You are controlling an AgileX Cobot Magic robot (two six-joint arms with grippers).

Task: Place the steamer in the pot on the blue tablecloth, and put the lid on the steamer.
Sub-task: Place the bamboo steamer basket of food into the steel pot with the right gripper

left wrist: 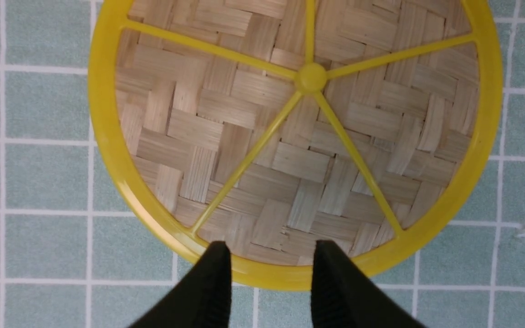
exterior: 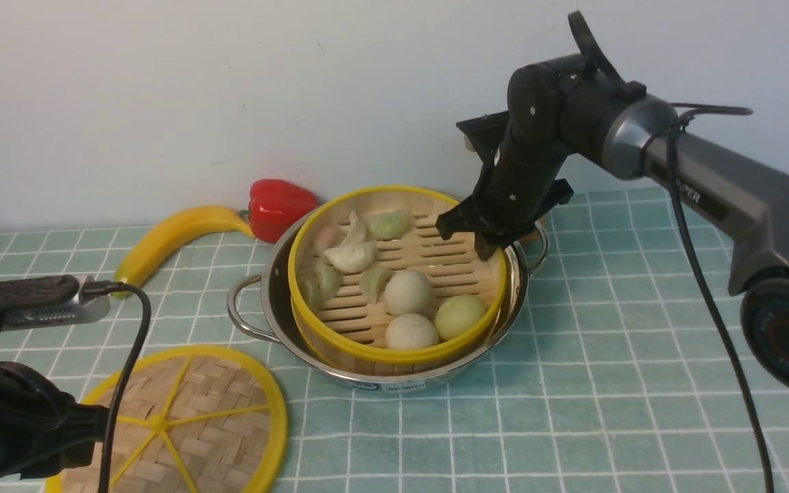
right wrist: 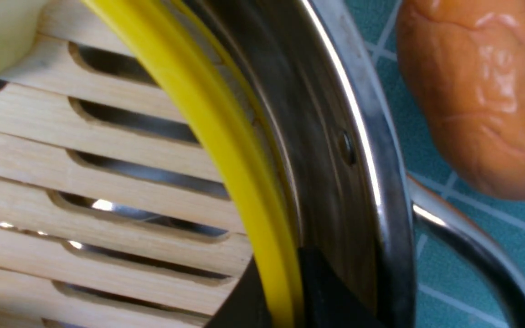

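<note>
Your steamer sits in the pot, its slatted floor showing around the food and its yellow rim above the pot's edge. It looks a little tilted, and you can't tell whether it is fully seated. Your right fingers are closed on that rim, on the side by the pot's right handle. Let them go only once the steamer sits level, or it may tip or drop unevenly.

The lid lies flat on the tablecloth, to the left of the pot and nearer you. Your left arm is the closer one, so it should be the one to fetch the lid. Your left fingers stand apart with nothing between them, over the lid's edge; how high above it they are, you can't tell. The lid is round, so it gives you no long axis to match. What counts is the rim: it runs from one finger towards the other, so closing here would squeeze along it. To pinch across it, you probably need to turn the wrist or move to a side stretch of rim. From there the pot lies forward and to the right.
</note>
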